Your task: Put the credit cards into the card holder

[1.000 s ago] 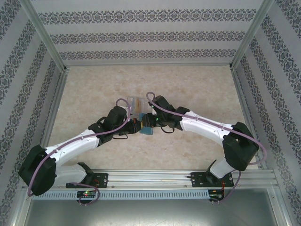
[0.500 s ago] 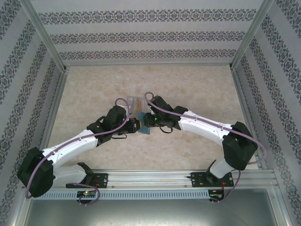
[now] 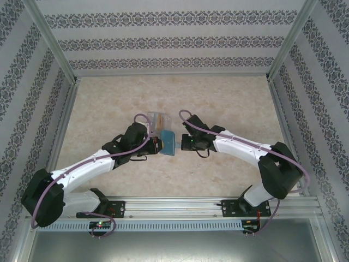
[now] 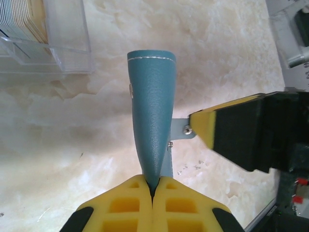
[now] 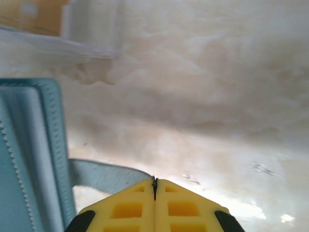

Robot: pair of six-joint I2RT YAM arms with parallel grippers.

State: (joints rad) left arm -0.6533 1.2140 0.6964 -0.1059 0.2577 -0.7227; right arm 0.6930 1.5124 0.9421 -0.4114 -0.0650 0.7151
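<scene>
Left wrist camera: my left gripper (image 4: 152, 187) is clamped shut on the near edge of the teal-blue soft folding card holder (image 4: 152, 106). It stands out edge-on straight ahead of my yellow fingertips, with its stitched fold at the far end, above the beige marbled tabletop (image 4: 63, 140). Just to the right of it, a pale grey-blue inner flap (image 4: 179, 134) with small rivets leads off sideways to the tip of my right gripper (image 4: 199, 126), which comes in from the right.

Ahead and to the left of my left fingers, apart from the card holder, stands a clear plastic case (image 4: 67, 43). The thin orange-tan and pale credit cards (image 4: 24, 19) are stacked on edge inside it.

On the right wrist camera my two yellow pads are pressed together with no gap. The flap runs in from the left right up to their seam, so I read that gripper as closed on the card holder's flap. The card holder's body stands to the left of these fingers, showing its stitched grey-blue pockets. The case lies ahead and left, blurred, with something orange in it.

From the top camera my two grippers face each other near the middle of the table with the card holder between them. The case sits just beyond the left gripper.
</scene>
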